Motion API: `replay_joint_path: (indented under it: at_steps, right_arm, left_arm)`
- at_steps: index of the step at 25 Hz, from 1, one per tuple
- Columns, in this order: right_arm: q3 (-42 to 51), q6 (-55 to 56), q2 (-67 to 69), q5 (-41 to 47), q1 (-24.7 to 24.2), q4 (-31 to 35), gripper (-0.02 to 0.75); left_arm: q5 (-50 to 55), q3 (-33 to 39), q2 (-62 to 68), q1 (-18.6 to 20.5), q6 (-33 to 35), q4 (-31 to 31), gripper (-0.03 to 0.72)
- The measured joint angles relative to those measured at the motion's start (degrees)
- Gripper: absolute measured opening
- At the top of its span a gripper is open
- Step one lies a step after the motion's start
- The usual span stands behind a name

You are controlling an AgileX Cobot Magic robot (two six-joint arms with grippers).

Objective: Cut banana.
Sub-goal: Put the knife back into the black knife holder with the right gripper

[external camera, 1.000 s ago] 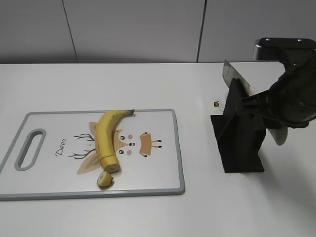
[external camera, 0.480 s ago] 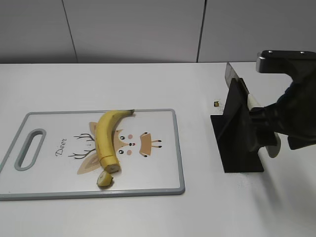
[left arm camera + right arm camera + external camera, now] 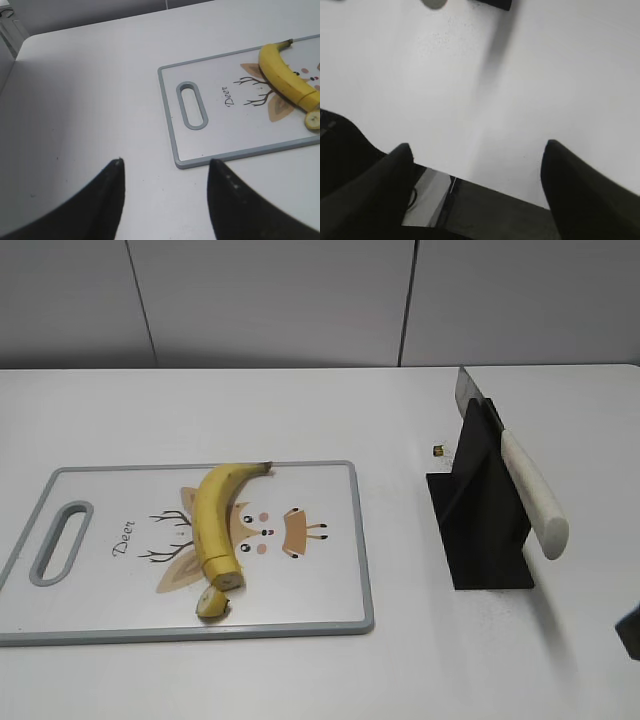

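The banana (image 3: 213, 518) lies on the white deer-print cutting board (image 3: 320, 580), stem tip to the far right, flat cut face near the front. It also shows in the left wrist view (image 3: 286, 78). A small cut-off stub (image 3: 211, 603) lies just in front of it. The knife (image 3: 527, 490), with a cream handle, rests in the black stand (image 3: 480, 520) at the right. My left gripper (image 3: 165, 162) is open and empty over bare table left of the board. My right gripper (image 3: 477, 146) is open and empty over the table's front edge; only a dark corner of it (image 3: 630, 632) shows in the exterior view.
The board has a grey rim and a handle slot (image 3: 58, 542) at its left end. A tiny dark speck (image 3: 438, 450) lies on the table behind the stand. A grey wall runs along the far edge of the table.
My right gripper has let go of the knife handle and drawn back toward the front right, almost out of the exterior view. The knife stays in the stand. The banana has not moved.
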Motion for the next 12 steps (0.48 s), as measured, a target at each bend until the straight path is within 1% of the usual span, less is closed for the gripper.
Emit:
replay_joint_path:
  at_steps: [4,8,12]
  right_arm:
    - [4.2,-5.9,-12.7,0.8,0.0,0.2,0.587]
    - [4.5,-9.8,-25.2,2.7,0.0,1.4,0.584]
    - [5.8,-11.4,-35.8,4.9,0.0,1.5,0.582]
  left_arm:
    - [0.0,0.0,0.0,0.0,0.0,0.1,0.511]
    - [0.0,0.0,0.0,0.0,0.0,0.1,0.509]
    - [0.0,0.0,0.0,0.0,0.0,0.2,0.51]
